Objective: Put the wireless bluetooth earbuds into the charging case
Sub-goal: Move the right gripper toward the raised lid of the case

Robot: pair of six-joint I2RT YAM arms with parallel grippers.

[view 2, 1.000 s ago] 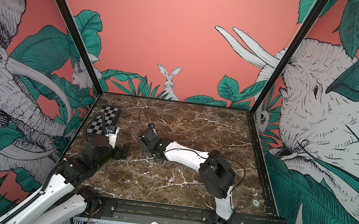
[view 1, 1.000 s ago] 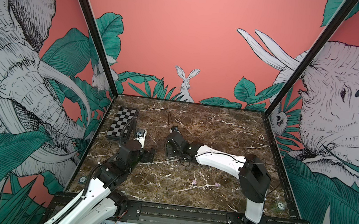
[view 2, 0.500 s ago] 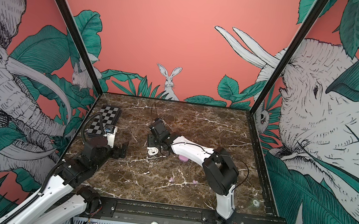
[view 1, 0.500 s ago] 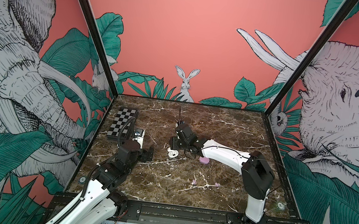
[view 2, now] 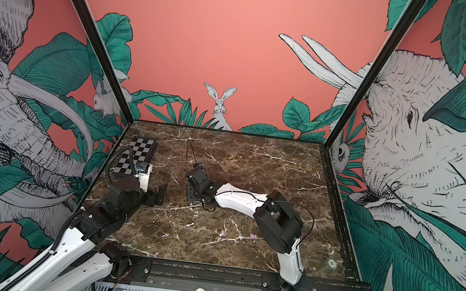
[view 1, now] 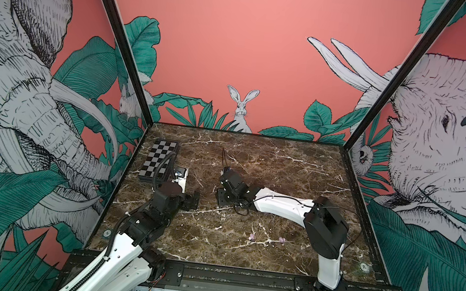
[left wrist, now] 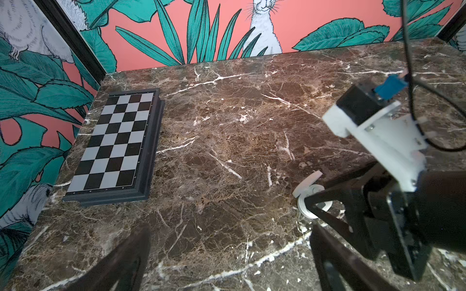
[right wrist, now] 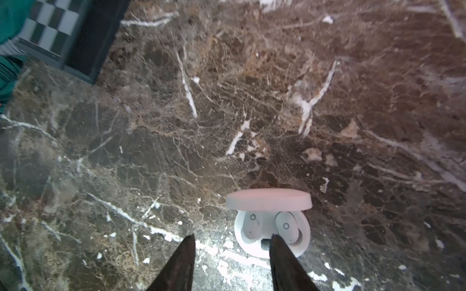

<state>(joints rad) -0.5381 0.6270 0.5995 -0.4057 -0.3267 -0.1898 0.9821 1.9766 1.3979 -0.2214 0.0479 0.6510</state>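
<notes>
Right gripper (right wrist: 232, 236): jaws apart, nothing between them, bare marble in the gap. One fingertip (right wrist: 277, 249) overlaps the near rim of the white charging case (right wrist: 248, 250); contact cannot be told. The other fingertip sits off the case's side, over the table.

The case stands open, lid (right wrist: 268, 199) hinged up at its far edge. Two white earbuds (right wrist: 252, 226) sit side by side in the wells. In the left wrist view the case (left wrist: 302, 210) is partly hidden behind the right gripper's fingers.

Two lilac earbuds (view 1: 251, 237) lie loose on the marble table (view 1: 283, 164) toward the front edge. They are a little apart from each other, left of the right arm's elbow and nearer than its forearm. Both top views show them (view 2: 222, 233).

Left gripper (view 1: 192, 200): jaws spread wide and empty. It sits well above the table left of centre, pointing toward the right gripper. A narrow strip of marble separates the two.

The chessboard (view 1: 158, 160) lies flat along the left wall, at the far left. From its right edge, open marble runs across to the case. The far half of the table and the right side beyond the right forearm are open surface up to the black frame edges.
</notes>
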